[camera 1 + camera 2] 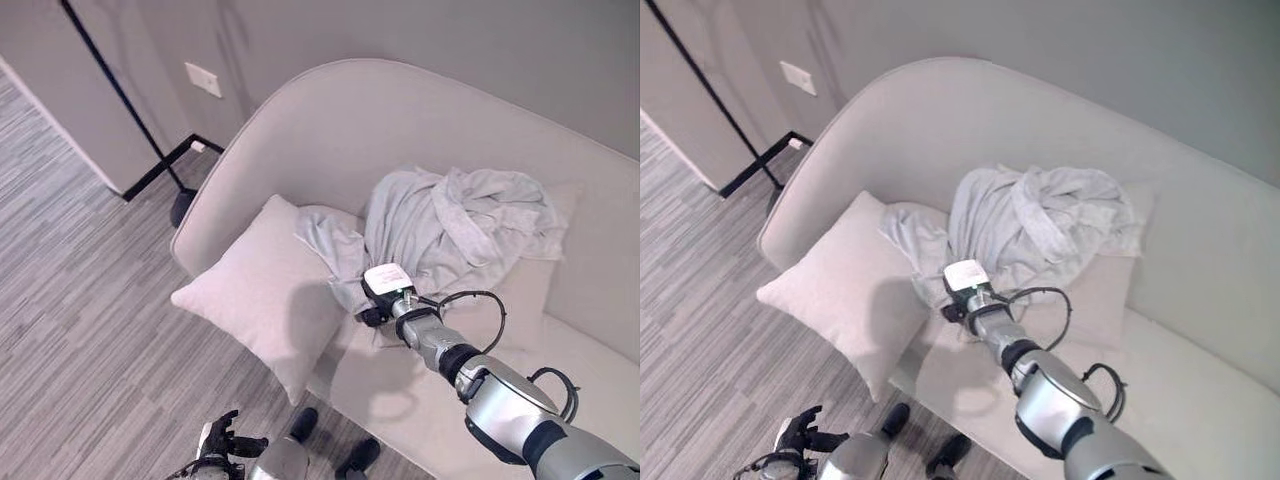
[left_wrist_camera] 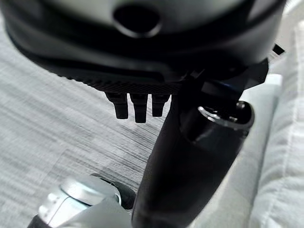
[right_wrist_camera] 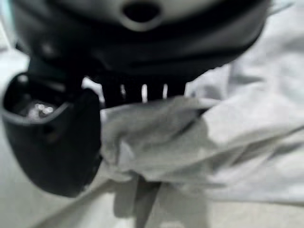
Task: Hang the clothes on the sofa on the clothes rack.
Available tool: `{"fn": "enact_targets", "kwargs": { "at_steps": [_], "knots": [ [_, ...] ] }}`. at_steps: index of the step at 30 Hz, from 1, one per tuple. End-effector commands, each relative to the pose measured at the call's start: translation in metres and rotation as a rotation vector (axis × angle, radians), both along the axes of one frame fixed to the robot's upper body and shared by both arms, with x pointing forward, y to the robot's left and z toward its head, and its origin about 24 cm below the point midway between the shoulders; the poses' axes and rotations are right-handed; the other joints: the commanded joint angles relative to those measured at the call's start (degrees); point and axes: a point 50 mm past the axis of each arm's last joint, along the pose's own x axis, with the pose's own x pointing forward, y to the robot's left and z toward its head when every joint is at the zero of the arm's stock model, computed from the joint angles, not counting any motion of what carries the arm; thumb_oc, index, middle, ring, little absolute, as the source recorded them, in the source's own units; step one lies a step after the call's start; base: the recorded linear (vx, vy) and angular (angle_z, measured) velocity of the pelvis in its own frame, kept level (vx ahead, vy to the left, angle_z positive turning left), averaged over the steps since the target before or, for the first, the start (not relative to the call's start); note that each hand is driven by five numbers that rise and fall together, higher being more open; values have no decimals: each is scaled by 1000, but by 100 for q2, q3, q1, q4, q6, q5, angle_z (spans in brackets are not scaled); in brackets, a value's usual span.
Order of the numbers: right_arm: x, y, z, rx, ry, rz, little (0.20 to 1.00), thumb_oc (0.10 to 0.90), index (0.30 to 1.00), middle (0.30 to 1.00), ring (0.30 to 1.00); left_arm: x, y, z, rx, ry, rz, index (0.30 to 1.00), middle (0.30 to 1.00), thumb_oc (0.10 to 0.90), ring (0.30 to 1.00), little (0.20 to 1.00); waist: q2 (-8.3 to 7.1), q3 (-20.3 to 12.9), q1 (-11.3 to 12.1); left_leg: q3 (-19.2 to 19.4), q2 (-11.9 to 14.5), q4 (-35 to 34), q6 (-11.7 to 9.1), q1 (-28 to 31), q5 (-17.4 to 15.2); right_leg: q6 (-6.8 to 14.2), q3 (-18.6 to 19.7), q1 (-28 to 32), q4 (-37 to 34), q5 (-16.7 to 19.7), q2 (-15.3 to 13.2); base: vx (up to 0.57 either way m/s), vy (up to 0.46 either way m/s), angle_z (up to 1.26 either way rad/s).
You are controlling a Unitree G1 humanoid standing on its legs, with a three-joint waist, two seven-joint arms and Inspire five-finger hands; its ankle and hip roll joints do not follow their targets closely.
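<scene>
Grey clothes (image 1: 455,225) are lying heaped on the beige sofa (image 1: 330,120) beside a cushion (image 1: 262,292), the right hand (image 1: 378,298) pinching their edge; the left hand (image 1: 217,436) is hanging with fingers open, holding nothing.

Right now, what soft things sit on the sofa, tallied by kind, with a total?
Crumpled light grey garment: 1
Pale cushions: 2, one at the left end, one partly under the garment
Total: 3
</scene>
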Motion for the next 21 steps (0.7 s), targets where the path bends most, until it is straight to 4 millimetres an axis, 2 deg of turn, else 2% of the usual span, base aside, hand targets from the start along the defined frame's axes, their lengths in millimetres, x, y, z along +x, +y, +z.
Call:
{"fn": "enact_targets", "kwargs": {
  "at_steps": [1, 2, 4, 5, 7, 8, 9, 10, 11, 13, 14, 16, 18, 20, 21],
  "knots": [
    [17, -13, 42, 87, -158, -29, 300, 400, 300, 300, 300, -15, -7, -6, 31, 44, -33, 900, 900, 800, 900, 900, -45, -294, -84, 296, 123, -257, -118, -91, 86, 472, 247, 624, 41, -680, -175, -4, 8, -38],
    [19, -16, 56, 115, -207, -18, 300, 400, 300, 300, 300, -16, -8, -6, 31, 46, -33, 900, 900, 800, 900, 900, -50, -326, -169, 348, 133, -257, -108, -30, 54, 478, 294, 648, 41, -677, -171, 4, 26, -36],
    [17, -31, 105, 203, -386, 26, 300, 400, 300, 300, 300, -23, -6, -8, 23, 55, -19, 900, 900, 800, 900, 900, -50, -466, -473, 509, 157, -257, -67, 172, -51, 491, 452, 757, 41, -680, -173, 37, 26, -33],
    [14, -38, 120, 214, -439, 30, 300, 400, 300, 300, 300, -25, -6, -8, 21, 58, -20, 900, 900, 800, 900, 900, -40, -495, -528, 560, 165, -257, -58, 273, -113, 490, 496, 823, 41, -704, -166, 31, 19, -36],
    [11, -50, 143, 235, -525, 31, 300, 400, 300, 300, 300, -29, -4, -8, 22, 66, -14, 900, 900, 800, 900, 900, -34, -586, -638, 608, 163, -257, -29, 339, -132, 500, 548, 847, 41, -688, -172, 19, 17, -31],
    [10, -51, 143, 235, -524, 29, 300, 400, 300, 300, 300, -29, -4, -9, 23, 67, -16, 900, 900, 800, 900, 900, -32, -581, -625, 612, 164, -257, -29, 347, -136, 500, 552, 853, 41, -689, -172, 19, 6, -19],
    [8, -54, 153, 250, -563, 33, 300, 400, 300, 300, 300, -29, -3, -8, 21, 65, -10, 900, 900, 800, 900, 900, -29, -619, -676, 634, 166, -257, -15, 385, -161, 500, 596, 873, 41, -690, -172, 13, 9, -15],
    [3, -60, 174, 291, -642, 40, 300, 400, 300, 300, 300, -30, -2, -8, 16, 59, 0, 900, 900, 800, 900, 900, -17, -683, -725, 673, 170, -257, 6, 475, -207, 499, 662, 926, 41, -700, -166, 20, 13, -17],
    [0, -63, 187, 326, -691, 41, 300, 400, 300, 300, 300, -29, -1, -7, 12, 47, 19, 900, 900, 800, 900, 900, -10, -716, -747, 690, 168, -257, 20, 515, -224, 499, 698, 954, 41, -700, -162, 22, 19, -27],
    [-6, -68, 204, 385, -757, 43, 300, 400, 300, 300, 300, -26, 0, -5, -3, 12, 50, 900, 900, 800, 900, 900, 0, -767, -775, 727, 164, -257, 37, 577, -251, 493, 759, 991, 41, -713, -156, 15, 14, -26],
    [-6, -69, 204, 386, -757, 41, 300, 400, 300, 300, 300, -26, 0, -5, -3, 12, 50, 900, 900, 800, 900, 900, -2, -765, -766, 730, 165, -257, 37, 582, -253, 493, 762, 995, 41, -713, -155, 5, 6, -22],
    [-12, -72, 221, 454, -828, 43, 300, 400, 300, 300, 300, -17, 2, 1, -15, -53, 79, 900, 900, 800, 900, 900, 4, -820, -781, 748, 165, -257, 51, 636, -274, 489, 785, 1036, 41, -721, -154, 11, 0, -17],
    [-21, -76, 261, 529, -978, 70, 300, 400, 300, 300, 300, 19, 7, 25, -22, -255, 67, 900, 900, 800, 900, 900, -1, -912, -789, 773, 170, -257, 56, 694, -292, 483, 822, 1090, 41, -739, -152, 0, 0, 0],
    [-27, -74, 282, 549, -1044, 101, 300, 400, 300, 300, 300, 41, 8, 45, -37, -388, 61, 900, 900, 800, 900, 900, -13, -954, -797, 786, 170, -257, 56, 718, -304, 478, 843, 1112, 41, -744, -149, -3, 3, -2],
    [-32, -73, 302, 553, -1105, 127, 300, 400, 300, 300, 300, 58, 8, 64, -31, -501, 30, 900, 900, 800, 900, 900, -23, -988, -817, 799, 169, -257, 58, 741, -318, 475, 874, 1131, 41, -748, -150, 0, 0, 0]
  ]
}}
